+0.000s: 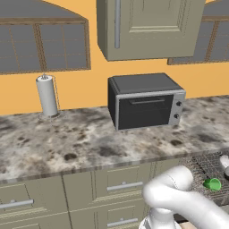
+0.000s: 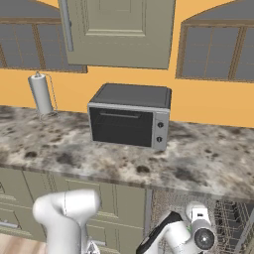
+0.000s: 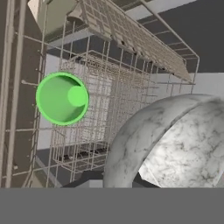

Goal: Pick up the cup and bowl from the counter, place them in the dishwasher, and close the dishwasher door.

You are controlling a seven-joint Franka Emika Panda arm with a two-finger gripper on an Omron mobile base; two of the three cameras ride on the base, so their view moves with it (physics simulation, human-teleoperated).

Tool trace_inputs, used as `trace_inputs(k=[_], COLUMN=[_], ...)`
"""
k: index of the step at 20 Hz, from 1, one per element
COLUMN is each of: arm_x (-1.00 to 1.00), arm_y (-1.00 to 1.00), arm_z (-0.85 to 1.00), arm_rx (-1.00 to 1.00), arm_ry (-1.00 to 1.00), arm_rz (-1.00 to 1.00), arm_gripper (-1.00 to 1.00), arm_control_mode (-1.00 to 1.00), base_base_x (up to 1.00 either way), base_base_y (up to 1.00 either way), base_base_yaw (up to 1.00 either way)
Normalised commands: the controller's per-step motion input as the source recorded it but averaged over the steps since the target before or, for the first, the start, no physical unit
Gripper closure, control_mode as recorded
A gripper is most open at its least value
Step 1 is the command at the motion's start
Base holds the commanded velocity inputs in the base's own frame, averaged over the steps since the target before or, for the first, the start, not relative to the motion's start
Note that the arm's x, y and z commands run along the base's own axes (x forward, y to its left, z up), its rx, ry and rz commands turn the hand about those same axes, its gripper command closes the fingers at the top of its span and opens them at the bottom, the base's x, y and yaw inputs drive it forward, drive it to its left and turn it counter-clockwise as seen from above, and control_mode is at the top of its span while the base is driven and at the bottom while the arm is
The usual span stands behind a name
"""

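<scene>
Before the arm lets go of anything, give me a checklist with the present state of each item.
1. Green cup in the dishwasher's wire rack: ok.
2. Marbled grey bowl off the counter and over the rack: ok.
3. Bowl held by the fingers: it sits close against the hand camera, but the contact is hidden, so cannot tell.
4. Bowl clear of the cup: ok, a gap shows between them in the hand view.
5. Dishwasher open for loading: ok, the rack shows in the right base view.
6. Dishwasher door closed: not ok, still to do.
</scene>
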Motion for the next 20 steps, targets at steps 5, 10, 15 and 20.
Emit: trace_inputs(k=[5,10,15,20], arm_x=[0.19,0.11,0.18,0.21], arm_y=[-0.25,-0.3,-0.3,-0.22], arm_z=[-0.52,-0.44,-0.46,-0.44], arm_rx=[0.0,0.0,0.0,0.0], arm_ry=[0.04,0.0,0.01,0.02], arm_rz=[0.0,0.0,0.0,0.0], arm_gripper=[1.0,1.0,1.0,1.0], arm_control_mode=[-1.0,-1.0,-1.0,-1.0], base_base_x=[0.0,0.0,0.0,0.0], base_base_y=[0.0,0.0,0.0,0.0], base_base_yaw=[0.0,0.0,0.0,0.0])
